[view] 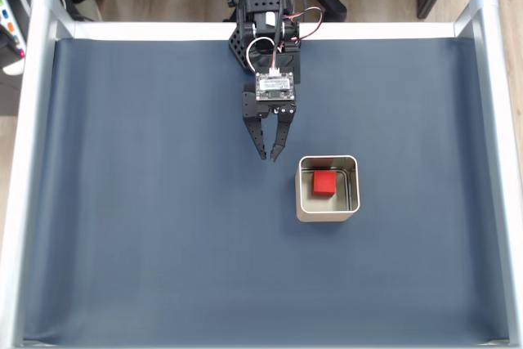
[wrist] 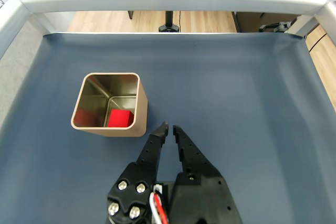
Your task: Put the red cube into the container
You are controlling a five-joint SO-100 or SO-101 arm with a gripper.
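Observation:
The red cube [view: 324, 183] lies on the floor of the container [view: 327, 216], a square silvery tin standing on the dark blue mat. In the wrist view the cube [wrist: 119, 118] rests in the near right corner of the tin [wrist: 113, 129], and its red colour reflects in the shiny walls. My gripper [view: 270, 156] hangs just to the left of the tin and slightly behind it in the fixed view, apart from it. Its fingers are nearly together with nothing between them. In the wrist view the gripper [wrist: 169, 126] points at the mat right of the tin.
A dark blue mat [view: 147, 202] covers the table, framed by a raised silver rail [view: 24, 161] on the left, right and far sides. The arm's base [view: 265, 6] sits at the top middle edge. Wooden floor and furniture lie beyond the rail.

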